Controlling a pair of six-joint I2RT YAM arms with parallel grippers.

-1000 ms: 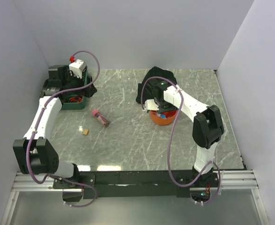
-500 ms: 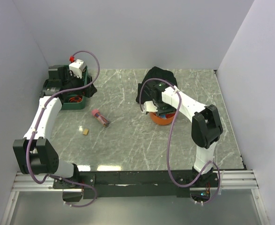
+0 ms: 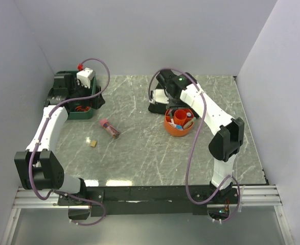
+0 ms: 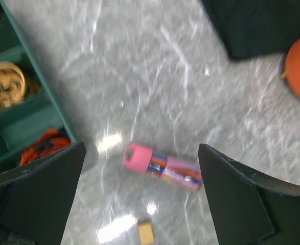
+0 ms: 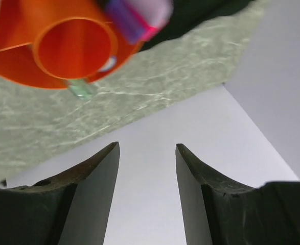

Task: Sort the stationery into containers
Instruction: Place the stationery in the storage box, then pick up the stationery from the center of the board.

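A pink-capped marker (image 3: 109,127) lies on the marble table, with a tiny tan eraser (image 3: 93,143) in front of it. Both show in the left wrist view, the marker (image 4: 162,166) and the eraser (image 4: 146,232). My left gripper (image 3: 93,97) hangs at the right edge of the dark green tray (image 3: 63,97), open wide and empty (image 4: 142,147). The orange tub (image 3: 179,122) holds several pens and markers. My right gripper (image 3: 160,102) is behind it, open and empty (image 5: 147,148). The right wrist view shows the tub (image 5: 63,46) and a purple-pink marker (image 5: 137,15) in it.
A black fabric heap (image 3: 170,84) lies behind the tub, under my right gripper. The tray (image 4: 17,127) holds a tan rubber-band coil (image 4: 4,89) and an orange one (image 4: 42,148). Walls close in the left, back and right.
My right gripper has moved from over the orange tub back and to the left, above the black fabric, so the tub's contents now show. The left arm has barely moved.
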